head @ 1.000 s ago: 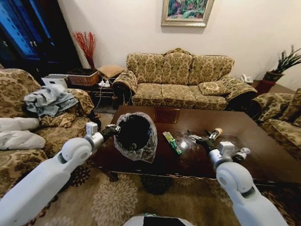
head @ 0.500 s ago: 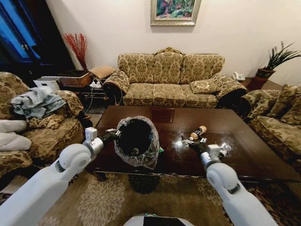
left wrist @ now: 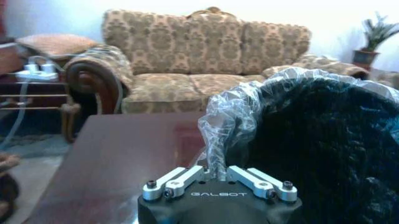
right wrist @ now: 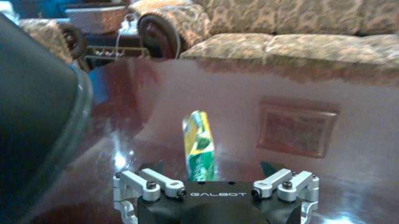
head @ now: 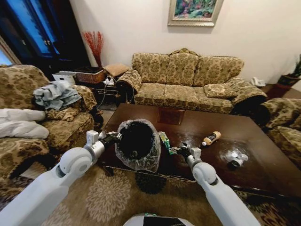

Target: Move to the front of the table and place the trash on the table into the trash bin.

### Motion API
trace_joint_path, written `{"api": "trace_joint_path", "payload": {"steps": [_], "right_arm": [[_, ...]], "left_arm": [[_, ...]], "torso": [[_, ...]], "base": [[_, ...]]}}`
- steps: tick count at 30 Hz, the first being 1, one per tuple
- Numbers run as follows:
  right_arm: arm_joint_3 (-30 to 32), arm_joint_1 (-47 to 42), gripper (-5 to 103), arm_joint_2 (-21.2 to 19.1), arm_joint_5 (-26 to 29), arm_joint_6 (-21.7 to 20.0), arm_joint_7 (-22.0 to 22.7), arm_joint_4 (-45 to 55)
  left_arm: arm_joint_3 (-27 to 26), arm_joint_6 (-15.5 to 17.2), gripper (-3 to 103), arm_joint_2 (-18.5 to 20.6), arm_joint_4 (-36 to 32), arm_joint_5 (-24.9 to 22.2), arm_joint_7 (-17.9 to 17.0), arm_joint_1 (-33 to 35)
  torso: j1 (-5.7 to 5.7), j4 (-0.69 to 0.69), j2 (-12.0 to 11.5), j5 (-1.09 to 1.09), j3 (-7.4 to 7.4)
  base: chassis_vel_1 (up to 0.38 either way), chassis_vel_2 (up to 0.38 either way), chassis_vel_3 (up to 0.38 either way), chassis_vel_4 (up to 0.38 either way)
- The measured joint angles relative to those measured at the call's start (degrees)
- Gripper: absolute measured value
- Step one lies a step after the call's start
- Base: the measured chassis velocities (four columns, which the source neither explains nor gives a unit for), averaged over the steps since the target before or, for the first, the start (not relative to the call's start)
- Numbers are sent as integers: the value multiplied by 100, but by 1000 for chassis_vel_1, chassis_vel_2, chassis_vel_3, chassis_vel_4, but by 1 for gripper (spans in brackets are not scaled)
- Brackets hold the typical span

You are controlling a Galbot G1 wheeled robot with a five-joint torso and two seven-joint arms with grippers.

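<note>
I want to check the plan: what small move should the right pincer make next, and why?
Probably ease the right pincer forward and close on the green wrapper: its fingers are open with the wrapper lying between them on the table, and the left pincer holds the trash bin tilted beside it.

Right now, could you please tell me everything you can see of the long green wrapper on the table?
The green wrapper is a long, narrow, glossy packet, green with yellow and white print. It lies flat on the dark table near the front edge, pointing away from the robot, just beside the trash bin that the left gripper holds up. The right gripper is open, its fingers either side of the wrapper's near end, not visibly closed on it.
</note>
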Motion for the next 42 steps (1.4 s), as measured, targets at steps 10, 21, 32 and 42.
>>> {"api": "trace_joint_path", "payload": {"steps": [10, 21, 32, 42], "right_arm": [[16, 44, 100, 218, -215, 193, -202, -559], [80, -41, 93, 297, -471, 160, -103, -635], [156, -124, 66, 247, -521, 157, -122, -645], [147, -146, 38, 288, -488, 225, -121, -716]], "left_arm": [[-5, -42, 2, 101, 15, 16, -131, -61], [-85, -75, 2, 193, -19, -23, -93, -67], [-200, -162, 2, 243, -53, -182, -160, -111], [-201, -168, 2, 231, -16, -178, -107, -124]], "torso": [[0, 0, 0, 0, 0], [0, 1, 0, -1, -1], [-1, 1, 0, 0, -1], [-1, 1, 0, 0, -1]], "base": [[31, 34, 32, 29], [0, 0, 0, 0], [0, 0, 0, 0], [0, 0, 0, 0]]}}
